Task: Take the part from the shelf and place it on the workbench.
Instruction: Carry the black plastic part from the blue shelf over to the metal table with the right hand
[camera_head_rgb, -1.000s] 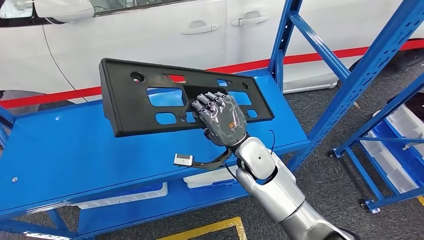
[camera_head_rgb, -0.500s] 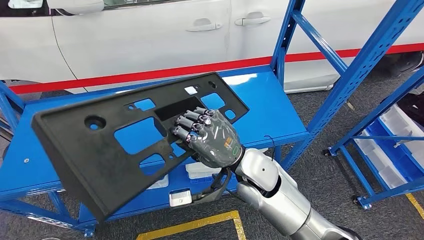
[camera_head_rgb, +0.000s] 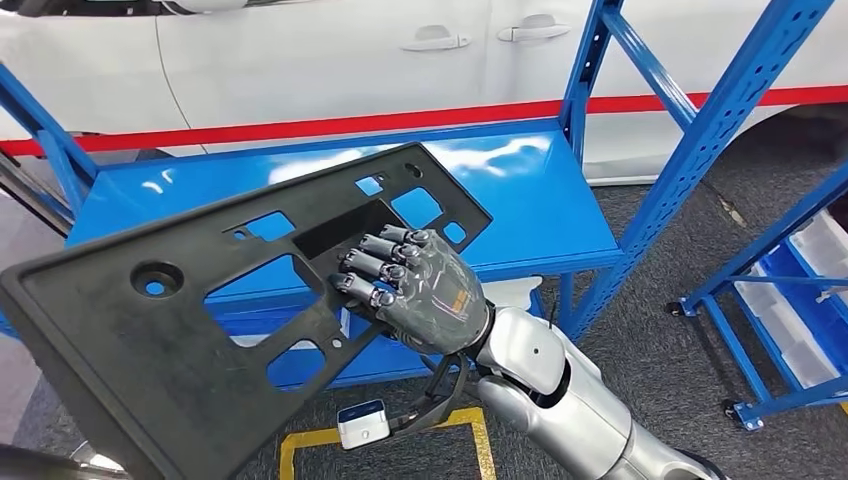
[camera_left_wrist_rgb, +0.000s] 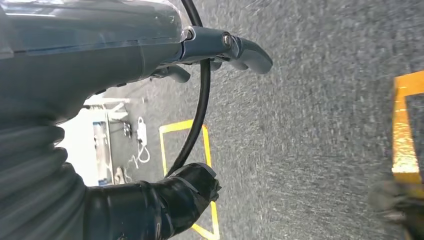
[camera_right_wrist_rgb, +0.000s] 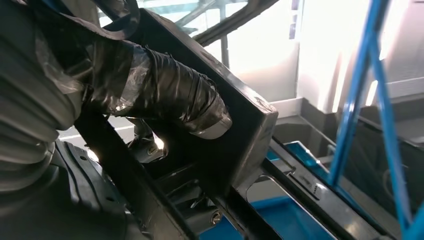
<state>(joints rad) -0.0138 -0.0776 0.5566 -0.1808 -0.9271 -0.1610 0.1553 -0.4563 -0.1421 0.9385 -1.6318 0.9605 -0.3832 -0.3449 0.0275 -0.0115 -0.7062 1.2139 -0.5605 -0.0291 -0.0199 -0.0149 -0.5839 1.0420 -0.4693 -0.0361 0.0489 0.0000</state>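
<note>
Right hand (camera_head_rgb: 425, 295) grips the long black part (camera_head_rgb: 200, 310) near its middle, fingers curled through an opening, holding it tilted above the blue shelf (camera_head_rgb: 540, 200). Its unsupported far end could twist loose or strike the shelf post (camera_head_rgb: 700, 150).

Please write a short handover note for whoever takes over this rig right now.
Right robot hand: grips the black part through a cutout, tilted in the air.
Left robot hand: holds nothing, hangs over the grey floor.
Part is off the blue shelf, in front of it.
Done: pickup from shelf.
Left: carry it to the workbench and set it down.
</note>
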